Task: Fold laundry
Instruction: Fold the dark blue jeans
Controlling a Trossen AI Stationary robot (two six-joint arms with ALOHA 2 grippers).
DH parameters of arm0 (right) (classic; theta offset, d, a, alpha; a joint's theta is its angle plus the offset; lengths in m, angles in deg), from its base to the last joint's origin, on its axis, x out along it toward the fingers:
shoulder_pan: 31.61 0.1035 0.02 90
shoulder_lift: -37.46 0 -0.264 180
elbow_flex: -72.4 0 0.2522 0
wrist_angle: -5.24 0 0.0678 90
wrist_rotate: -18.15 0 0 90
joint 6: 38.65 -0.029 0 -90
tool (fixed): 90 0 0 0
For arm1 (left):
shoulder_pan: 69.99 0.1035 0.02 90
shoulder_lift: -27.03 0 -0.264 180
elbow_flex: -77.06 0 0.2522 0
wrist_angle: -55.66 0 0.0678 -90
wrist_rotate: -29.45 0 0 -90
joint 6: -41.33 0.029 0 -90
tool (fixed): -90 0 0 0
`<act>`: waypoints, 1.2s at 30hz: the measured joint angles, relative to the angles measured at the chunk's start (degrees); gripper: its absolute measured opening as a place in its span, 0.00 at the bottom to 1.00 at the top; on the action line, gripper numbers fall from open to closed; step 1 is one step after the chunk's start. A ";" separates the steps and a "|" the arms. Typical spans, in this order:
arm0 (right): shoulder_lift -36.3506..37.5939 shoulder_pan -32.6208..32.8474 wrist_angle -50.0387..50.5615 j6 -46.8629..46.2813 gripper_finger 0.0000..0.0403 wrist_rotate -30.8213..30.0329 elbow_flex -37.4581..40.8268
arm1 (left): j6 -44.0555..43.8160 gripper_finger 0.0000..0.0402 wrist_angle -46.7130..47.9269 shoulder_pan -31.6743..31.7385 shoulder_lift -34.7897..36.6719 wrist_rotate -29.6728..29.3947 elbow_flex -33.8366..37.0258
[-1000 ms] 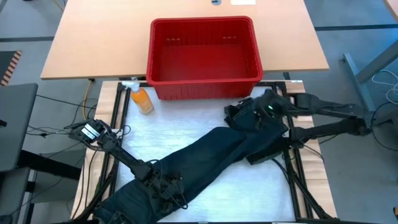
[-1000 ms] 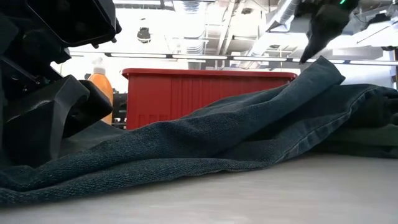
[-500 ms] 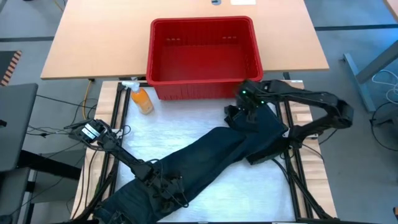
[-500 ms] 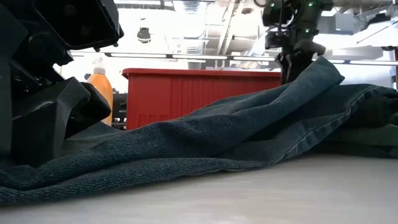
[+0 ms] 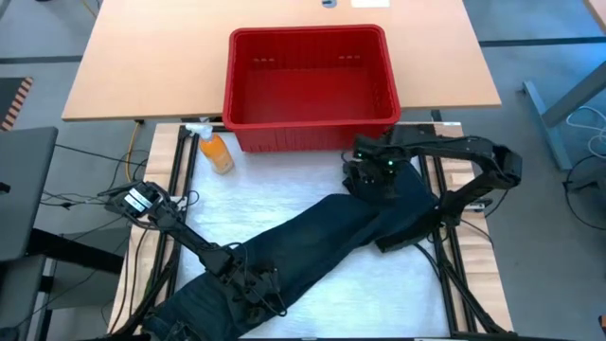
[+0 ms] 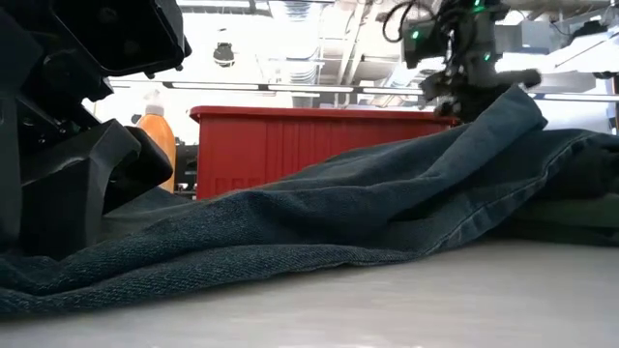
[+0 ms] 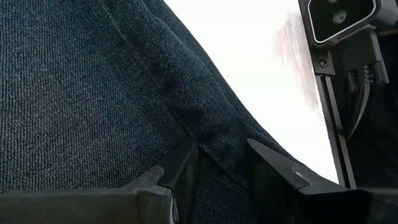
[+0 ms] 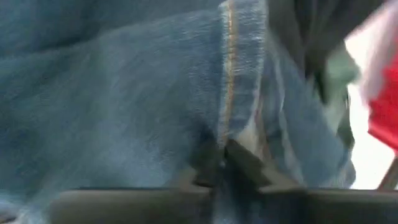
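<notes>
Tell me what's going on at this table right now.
Two robot arms are working on a pair of dark jeans spread diagonally across the white table. The left gripper is open over a seam at the near end. The right gripper is pinched on a stitched hem at the far end, beside the empty red basket. An orange spray bottle stands by the basket. No fold is made yet.

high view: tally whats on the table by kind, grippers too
jeans: 1
dark garment pile: 1, separate pieces cannot be told
red basket: 1
orange spray bottle: 1
grippers: 2, left gripper and right gripper, both at the jeans
total: 6
</notes>
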 joint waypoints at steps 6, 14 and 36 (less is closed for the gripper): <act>5.54 1.54 6.71 -7.21 0.06 -1.51 -4.50 | 0.76 0.32 0.00 0.39 0.00 0.01 0.00; 15.17 4.67 17.20 -24.72 0.04 -11.59 -9.74 | 0.79 0.32 0.00 0.42 0.00 -0.19 0.00; 27.72 3.97 17.21 -54.16 0.10 -4.06 -9.69 | 1.69 0.32 -0.11 -0.11 0.00 -0.88 0.00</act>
